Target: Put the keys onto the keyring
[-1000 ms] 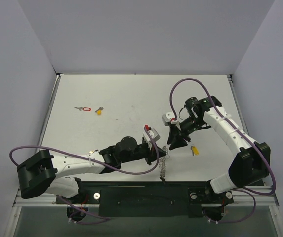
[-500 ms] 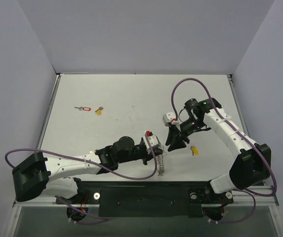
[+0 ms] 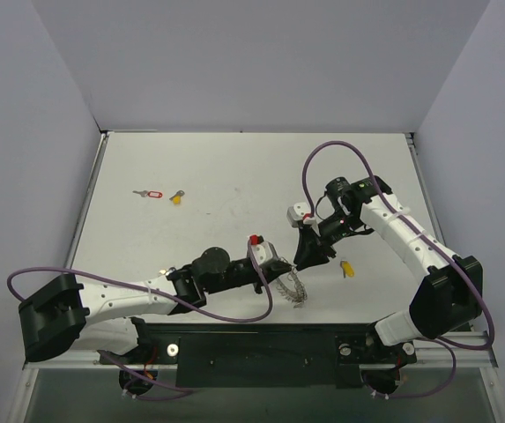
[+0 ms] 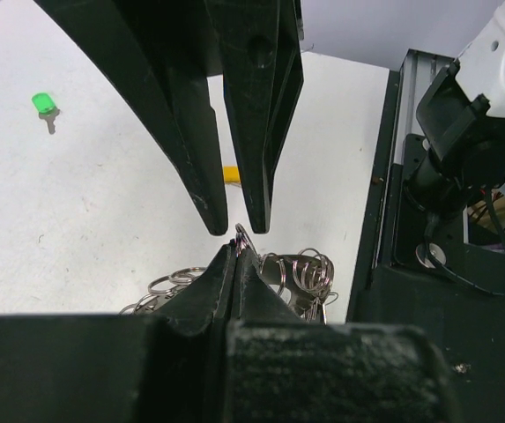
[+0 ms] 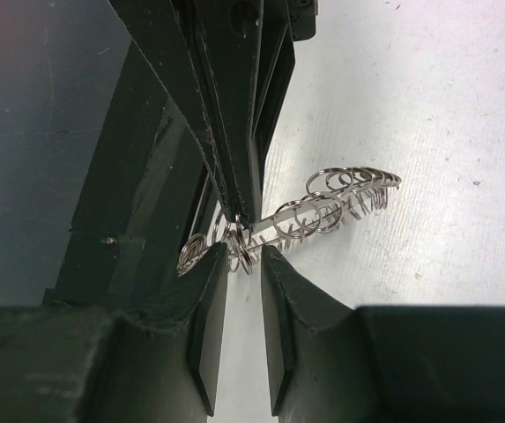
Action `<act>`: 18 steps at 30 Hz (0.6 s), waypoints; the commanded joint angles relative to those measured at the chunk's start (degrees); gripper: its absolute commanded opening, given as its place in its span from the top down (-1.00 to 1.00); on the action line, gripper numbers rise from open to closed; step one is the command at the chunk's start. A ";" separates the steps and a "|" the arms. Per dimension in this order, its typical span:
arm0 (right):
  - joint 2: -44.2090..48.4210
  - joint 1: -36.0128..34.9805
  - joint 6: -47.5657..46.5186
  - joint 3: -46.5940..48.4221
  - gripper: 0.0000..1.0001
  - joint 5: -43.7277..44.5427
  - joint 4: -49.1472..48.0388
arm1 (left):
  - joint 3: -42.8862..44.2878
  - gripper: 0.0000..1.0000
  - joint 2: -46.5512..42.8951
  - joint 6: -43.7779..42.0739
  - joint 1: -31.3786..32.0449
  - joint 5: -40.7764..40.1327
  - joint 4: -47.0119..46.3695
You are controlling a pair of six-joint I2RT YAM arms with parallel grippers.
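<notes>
Still dangles above white tabletop (image 3: 234, 176), as earlier: floppy silver multi-link keyring (image 3: 293, 286), top link pinched by pressed-together left gripper (image 4: 239, 256), offered to slightly spread right gripper (image 5: 245, 264), prob. straddling it for prying. Leaves yellow-headed key (image 3: 347, 269) unthreaded nearby.

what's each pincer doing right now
Left pincer: closed, pinching the keyring.
Right pincer: open a little, straddling a keyring link.

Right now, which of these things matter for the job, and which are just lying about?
For the job: keyring, pinched in the left hand; right hand, fingers either side of one ring; near yellow key; far yellow key; red-tagged key; green key.
Just there: purple cables; table.
</notes>
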State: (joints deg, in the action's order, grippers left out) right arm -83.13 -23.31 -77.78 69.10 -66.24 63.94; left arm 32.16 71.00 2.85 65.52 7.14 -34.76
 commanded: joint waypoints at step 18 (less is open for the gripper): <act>2.54 -4.99 -4.66 -1.34 0.56 3.22 6.62 | -3.77 1.00 -3.15 5.76 -3.73 -3.18 -11.73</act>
State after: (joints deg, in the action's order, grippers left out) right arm -81.87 -26.94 -79.29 67.96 -63.64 65.14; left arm 28.34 70.22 7.33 62.48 4.75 -40.10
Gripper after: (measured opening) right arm 0.214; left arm 0.020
